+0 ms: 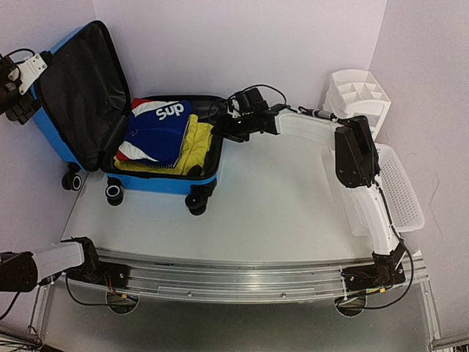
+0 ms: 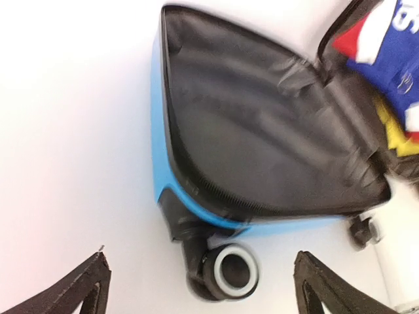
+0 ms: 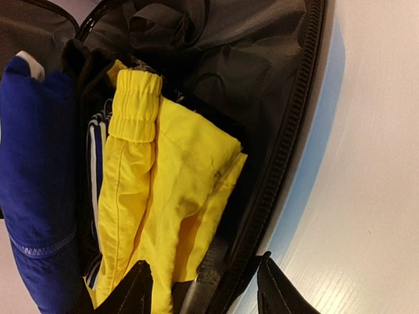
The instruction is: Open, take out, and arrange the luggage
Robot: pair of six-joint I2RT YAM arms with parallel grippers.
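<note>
The luggage (image 1: 157,180), a bright blue hard-shell suitcase, lies open at the table's back left. Its black-lined lid (image 1: 80,95) stands up against the left wall. The base holds a folded blue, red and white garment (image 1: 157,126) and a yellow garment (image 1: 199,143). My right gripper (image 1: 233,130) is open at the base's right rim. In the right wrist view (image 3: 203,281) it straddles the black zip band (image 3: 281,150), one finger over the yellow garment (image 3: 177,176). My left gripper (image 1: 20,108) is open and empty beside the lid. The left wrist view (image 2: 201,258) faces the lining (image 2: 262,131) and a wheel (image 2: 232,271).
A white slatted basket (image 1: 399,183) lies at the right edge, with a white compartment organiser (image 1: 359,92) behind it. White walls close in the back and both sides. A metal rail (image 1: 234,275) runs along the near edge.
</note>
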